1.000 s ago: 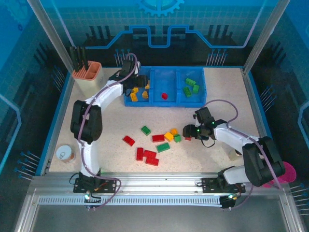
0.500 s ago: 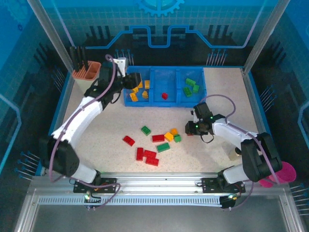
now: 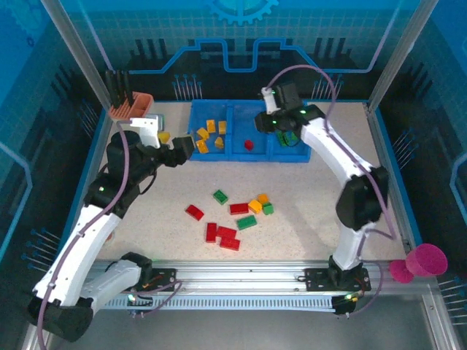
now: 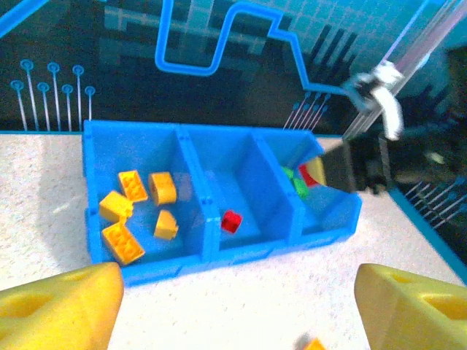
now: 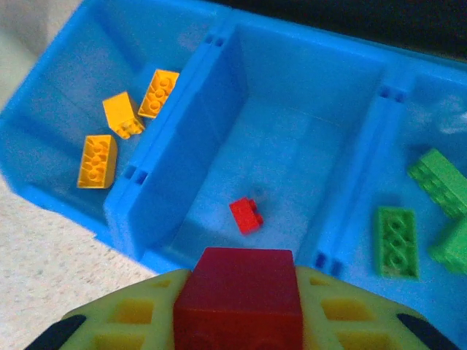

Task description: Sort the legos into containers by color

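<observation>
The blue tray (image 3: pixel 302 159) holds the containers side by side. Several yellow legos (image 3: pixel 208 135) lie in its left one, a single red brick (image 3: pixel 248 144) in the middle and green bricks (image 3: pixel 289 136) on the right. My right gripper (image 3: pixel 274 124) hovers over the tray, between the middle and right compartments. It is shut on a red brick (image 5: pixel 237 299), which hangs above the middle compartment's red brick (image 5: pixel 246 215). My left gripper (image 3: pixel 175 144) stands open, nothing in it, just left of the tray; its yellow fingers (image 4: pixel 58 310) frame bare table. Loose red, green and yellow legos (image 3: pixel 238 208) lie mid-table.
A beige cup with an orange rim (image 3: pixel 132 115) stands at the back left, close behind my left arm. A pink cup (image 3: pixel 423 260) sits off the table's near right corner. Metal frame posts rise at both back corners.
My right gripper shut on a red brick at the pile and swung up over the tray. My left gripper drew back from the yellow compartment to the tray's left and opened.
</observation>
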